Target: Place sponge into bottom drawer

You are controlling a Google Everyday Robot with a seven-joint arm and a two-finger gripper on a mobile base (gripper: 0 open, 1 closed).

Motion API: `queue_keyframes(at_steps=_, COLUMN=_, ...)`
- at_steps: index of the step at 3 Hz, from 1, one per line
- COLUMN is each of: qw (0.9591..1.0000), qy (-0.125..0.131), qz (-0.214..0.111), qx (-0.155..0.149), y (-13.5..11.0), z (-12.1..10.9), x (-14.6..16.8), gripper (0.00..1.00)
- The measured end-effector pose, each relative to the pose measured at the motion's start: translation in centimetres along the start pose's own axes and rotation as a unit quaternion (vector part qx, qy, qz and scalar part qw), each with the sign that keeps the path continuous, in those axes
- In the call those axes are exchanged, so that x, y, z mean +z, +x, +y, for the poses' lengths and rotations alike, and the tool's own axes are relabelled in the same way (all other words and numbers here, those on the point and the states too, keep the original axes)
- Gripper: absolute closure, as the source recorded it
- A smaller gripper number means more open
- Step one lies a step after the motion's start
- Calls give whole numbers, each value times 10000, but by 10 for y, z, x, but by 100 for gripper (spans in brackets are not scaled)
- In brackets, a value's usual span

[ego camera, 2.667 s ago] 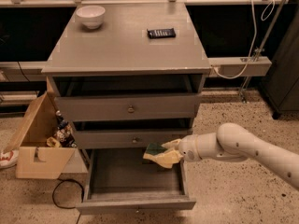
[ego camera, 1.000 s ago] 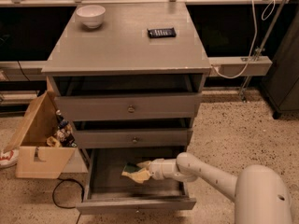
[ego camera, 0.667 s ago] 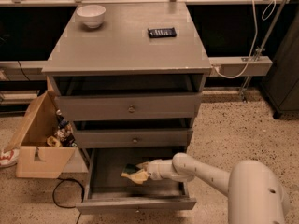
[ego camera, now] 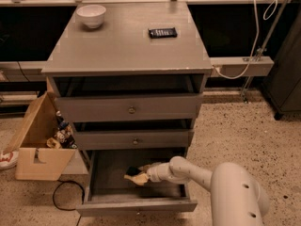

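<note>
The bottom drawer [ego camera: 136,206] of the grey cabinet stands pulled out, and its grey tray is open to view. My gripper [ego camera: 141,175] reaches down into this drawer from the right, near the middle of the tray. It is opening around the sponge [ego camera: 133,173], whose dark top and yellow foam show at the fingertips. The sponge is low over the drawer floor or resting on it; I cannot tell which. My white arm [ego camera: 197,175] crosses the drawer's right side.
The two upper drawers [ego camera: 131,109] with round knobs are slightly open. A white bowl [ego camera: 91,15] and a black remote [ego camera: 162,32] lie on the cabinet top. A cardboard box [ego camera: 40,147] with clutter stands left of the cabinet, with a black cable [ego camera: 61,199] on the floor.
My gripper has carried the sponge from the drawer's right side down and left into the tray. Over the last second it has moved a little and begun to open.
</note>
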State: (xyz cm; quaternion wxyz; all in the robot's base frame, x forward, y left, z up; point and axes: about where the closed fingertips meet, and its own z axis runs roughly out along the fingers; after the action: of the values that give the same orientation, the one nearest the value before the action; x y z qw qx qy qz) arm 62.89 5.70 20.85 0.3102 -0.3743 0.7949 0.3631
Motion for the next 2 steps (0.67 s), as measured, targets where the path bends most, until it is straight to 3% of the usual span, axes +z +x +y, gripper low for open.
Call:
queue_keyframes(at_steps=1, qw=10000, qy=23, qz=-6, qx=63, y=9, z=-17, x=12, gripper=55)
queue_keyframes(at_steps=2, qw=9999, qy=92, qz=7, qx=71, y=16, z=-38, x=20, gripper=24)
